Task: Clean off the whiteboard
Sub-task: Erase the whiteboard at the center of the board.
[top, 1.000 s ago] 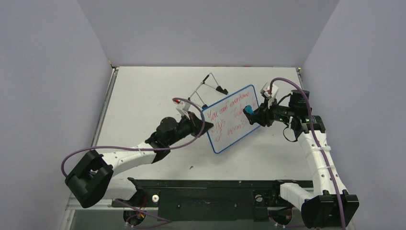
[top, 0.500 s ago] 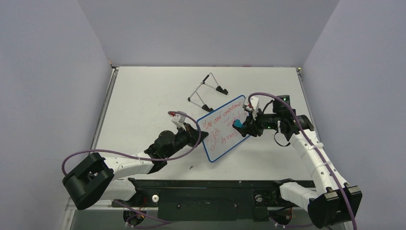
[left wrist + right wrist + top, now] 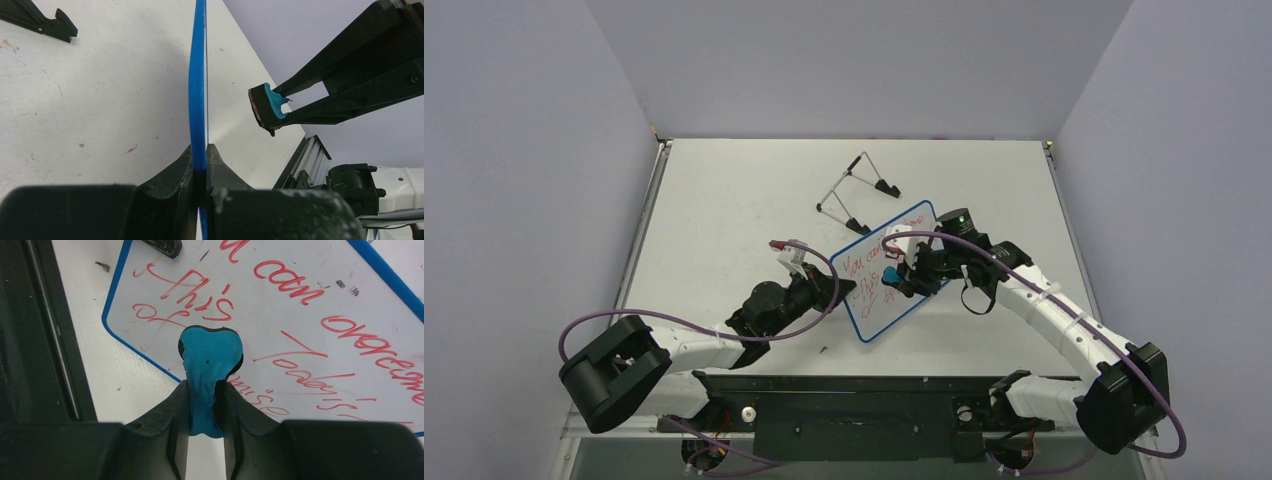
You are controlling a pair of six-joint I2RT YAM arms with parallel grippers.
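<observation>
The blue-framed whiteboard (image 3: 887, 273) carries red handwriting and stands tilted off the table. My left gripper (image 3: 842, 290) is shut on its lower left edge; in the left wrist view the board (image 3: 198, 85) shows edge-on between the jaws. My right gripper (image 3: 900, 275) is shut on a teal eraser (image 3: 891, 276) with a dark felt face, held over the board's middle. In the right wrist view the eraser (image 3: 210, 357) sits just off the writing on the whiteboard (image 3: 300, 315). In the left wrist view the eraser (image 3: 267, 104) stands a short gap from the board face.
A folding wire easel stand (image 3: 856, 190) lies on the white table (image 3: 724, 210) behind the board. A black rail (image 3: 854, 390) runs along the near edge. Purple-grey walls close in the table on three sides.
Both arms have drawn the board and eraser toward the near left. The right gripper with the eraser has moved from the board's right edge to over its middle.
</observation>
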